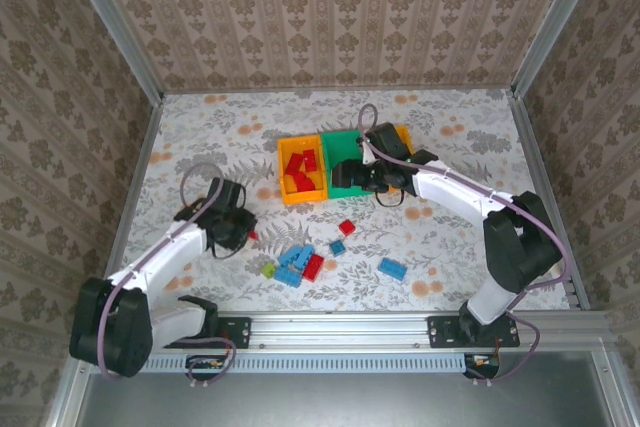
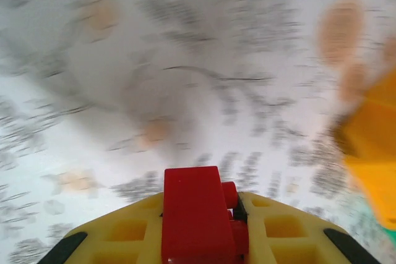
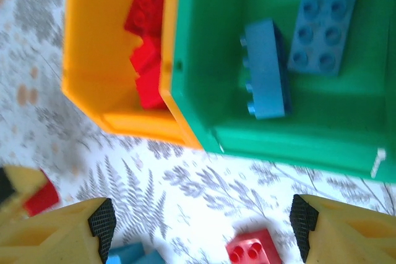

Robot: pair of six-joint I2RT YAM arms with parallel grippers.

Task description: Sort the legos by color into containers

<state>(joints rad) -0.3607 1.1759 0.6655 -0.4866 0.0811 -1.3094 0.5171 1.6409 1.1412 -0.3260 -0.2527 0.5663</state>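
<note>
Scanning from the near edge, I count eight loose legos (image 1: 313, 267) on the table (image 1: 460, 237): two red, one lime green, about five blue. Left of them my left gripper (image 1: 240, 230) is clenched on a red brick (image 2: 192, 214). Farther off, the right gripper (image 3: 203, 224) hangs released over the green one of three containers (image 1: 302, 196). Its wrist camera gives me two blue bricks (image 3: 266, 69) in the green bin (image 3: 204, 47), a spot the arm covers from above.

Red legos (image 3: 145, 4), orange container (image 3: 93, 60), green container (image 3: 309, 143), floral table (image 1: 220, 127).
</note>
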